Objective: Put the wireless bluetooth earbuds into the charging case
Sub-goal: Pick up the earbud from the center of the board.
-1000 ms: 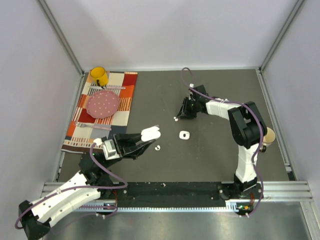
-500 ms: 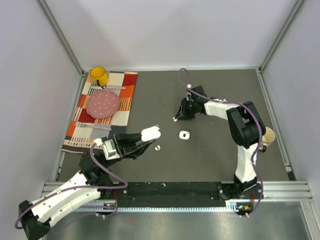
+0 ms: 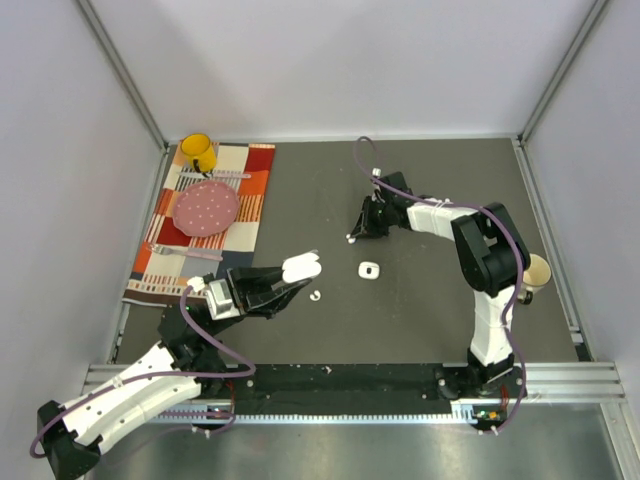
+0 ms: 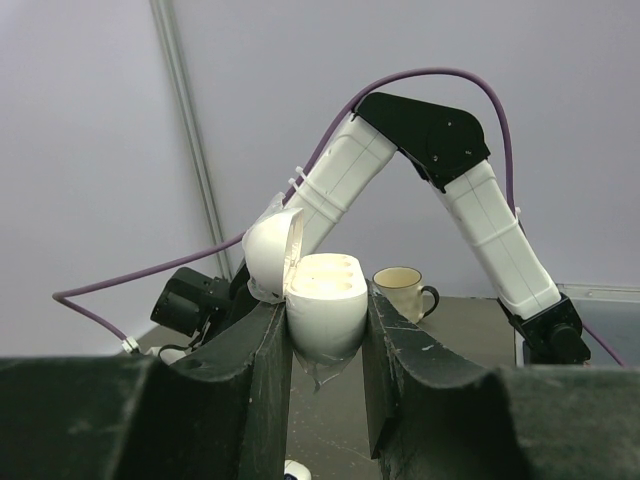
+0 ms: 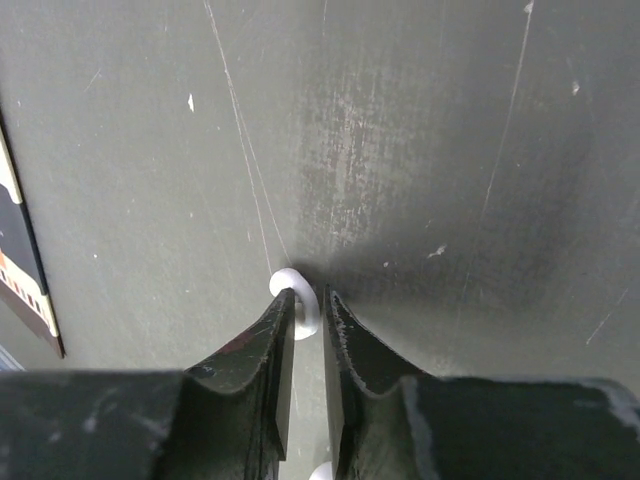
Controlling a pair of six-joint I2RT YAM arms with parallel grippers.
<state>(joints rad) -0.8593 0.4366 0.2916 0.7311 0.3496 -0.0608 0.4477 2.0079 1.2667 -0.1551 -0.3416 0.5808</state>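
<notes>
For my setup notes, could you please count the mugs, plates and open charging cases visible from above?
mugs: 2, the yellow mug and the cream mug
plates: 1, the pink plate
open cases: 1, the charging case
total: 4

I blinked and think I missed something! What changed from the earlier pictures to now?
The right gripper squeezed in around a tiny white earbud on the table, and its arm shifted slightly left in the overhead view. The left gripper kept holding the open charging case in the same spot. Nothing else visibly moved.
</notes>
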